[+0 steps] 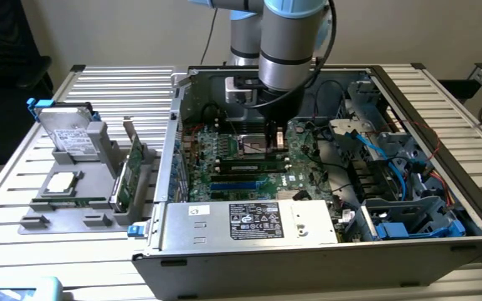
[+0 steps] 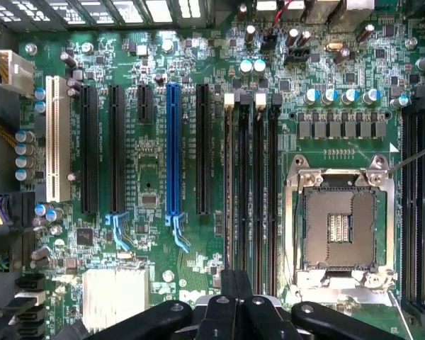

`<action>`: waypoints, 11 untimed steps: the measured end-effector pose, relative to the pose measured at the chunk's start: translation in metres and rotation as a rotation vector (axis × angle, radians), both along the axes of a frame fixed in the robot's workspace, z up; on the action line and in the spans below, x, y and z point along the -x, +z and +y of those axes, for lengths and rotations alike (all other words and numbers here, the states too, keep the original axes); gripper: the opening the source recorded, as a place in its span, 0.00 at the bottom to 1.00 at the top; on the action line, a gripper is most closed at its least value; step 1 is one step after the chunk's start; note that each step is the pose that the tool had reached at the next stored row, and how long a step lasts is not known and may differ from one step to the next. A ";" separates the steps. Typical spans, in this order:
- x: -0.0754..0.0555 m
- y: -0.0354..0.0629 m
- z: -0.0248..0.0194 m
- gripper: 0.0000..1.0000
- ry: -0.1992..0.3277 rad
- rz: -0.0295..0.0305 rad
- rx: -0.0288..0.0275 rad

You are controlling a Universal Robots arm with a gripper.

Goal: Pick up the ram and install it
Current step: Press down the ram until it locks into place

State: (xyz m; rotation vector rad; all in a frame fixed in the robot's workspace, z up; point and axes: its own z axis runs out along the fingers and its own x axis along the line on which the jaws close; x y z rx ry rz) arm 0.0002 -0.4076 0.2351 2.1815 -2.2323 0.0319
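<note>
gripper (image 1: 278, 139) (image 2: 237, 306) pressed together, nothing visible between its fingers; hangs low inside the open computer case (image 1: 325, 266), just above the motherboard (image 1: 216, 153) (image 2: 149, 177), between the memory slots (image 1: 245, 169) (image 2: 251, 198) and the open cpu socket (image 1: 253, 145) (image 2: 338, 227).

ram (image 1: 69, 202) apparently lying flat along the front edge of the gray fixture (image 1: 98, 141) on the exterior view's left, outside the case and well apart from the gripper.

likely trouble from here:
- shut fingertips this near the board: any drop or sideways drift risks scraping the bare socket or knocking the small upright capacitors (image 2: 338, 94) close by.
- a lift out over the case wall: risks bumping its top edge on the exterior view's left.
- at the fixture: expansion card (image 1: 132, 166) upright just beside the ram, so a careless approach risks bumping it or gripping the wrong board.
- thin, flat stick: an off-centre pinch probably tilts it, and a tilted stick will not seat squarely in a slot.
</note>
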 end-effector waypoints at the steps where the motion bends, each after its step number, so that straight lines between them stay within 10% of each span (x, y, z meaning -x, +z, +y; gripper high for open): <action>1: 0.004 0.0001 0.0000 0.11 0.000 0.0001 0.0002; 11: 0.035 0.0002 0.0000 0.11 0.000 -0.0036 0.0004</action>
